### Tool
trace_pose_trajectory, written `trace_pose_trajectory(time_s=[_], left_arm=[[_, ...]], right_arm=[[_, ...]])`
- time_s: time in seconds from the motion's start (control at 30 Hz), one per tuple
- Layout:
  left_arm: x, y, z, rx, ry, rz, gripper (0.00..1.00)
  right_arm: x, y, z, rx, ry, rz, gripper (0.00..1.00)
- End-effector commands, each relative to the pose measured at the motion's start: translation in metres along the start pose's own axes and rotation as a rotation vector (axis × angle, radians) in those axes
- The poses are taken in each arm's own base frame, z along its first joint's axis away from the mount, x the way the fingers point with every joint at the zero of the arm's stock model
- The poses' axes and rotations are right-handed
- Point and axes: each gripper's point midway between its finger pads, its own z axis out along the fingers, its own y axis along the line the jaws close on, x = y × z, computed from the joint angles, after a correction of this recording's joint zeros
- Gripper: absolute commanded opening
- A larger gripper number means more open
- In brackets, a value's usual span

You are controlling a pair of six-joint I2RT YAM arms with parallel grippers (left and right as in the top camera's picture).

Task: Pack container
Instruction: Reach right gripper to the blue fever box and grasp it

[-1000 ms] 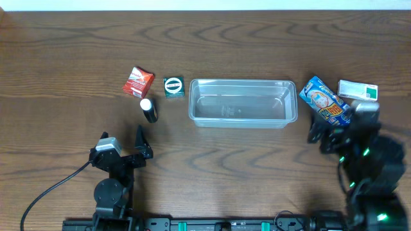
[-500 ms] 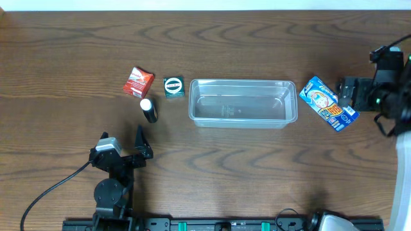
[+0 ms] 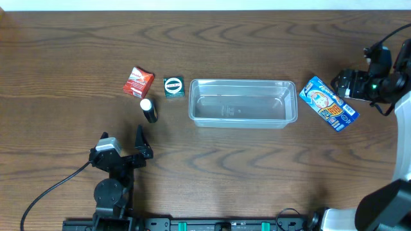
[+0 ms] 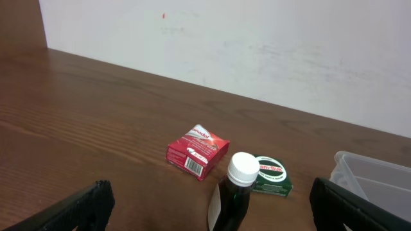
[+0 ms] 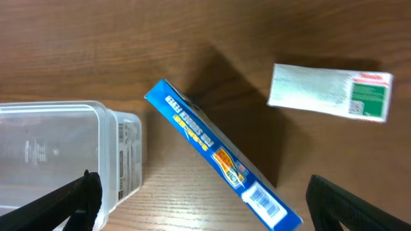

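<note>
Both my hands are spread wide and holding nothing: my left hand sits off the container's left end on the near side, and my right hand hovers beyond its right end. The container lies lengthwise mid-worktop (wood grain showing through). A blue box is just off its right end with a white packet beyond, while a green box, red box and white-capped bottle are off its left end.

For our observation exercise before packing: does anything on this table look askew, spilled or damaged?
Nothing spilled or damaged. The blue box, right of the empty container, and the red box, left of it, sit diagonal to its edges.
</note>
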Motion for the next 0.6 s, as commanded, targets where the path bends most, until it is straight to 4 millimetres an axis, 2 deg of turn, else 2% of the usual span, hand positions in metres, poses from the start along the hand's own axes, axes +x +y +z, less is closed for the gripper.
trace_pose_trajectory(time_s=[0.0,0.1,0.33,0.57], left_arm=[[0.016,0.009,0.001,-0.041,0.042,0.008,0.98],[0.016,0.009,0.001,-0.041,0.042,0.008,0.98],[0.016,0.009,0.001,-0.041,0.042,0.008,0.98],[0.016,0.009,0.001,-0.041,0.042,0.008,0.98]], right_arm=[[-0.002,0.001,0.013,-0.048,0.018,-0.089,0.96],[0.002,-0.003,0.026,-0.055,0.049,-0.106,0.91],[0.013,-0.015,0.057,-0.055,0.122,-0.089,0.86],[0.027,-0.023,0.086,-0.068,0.191,-0.065,0.75]])
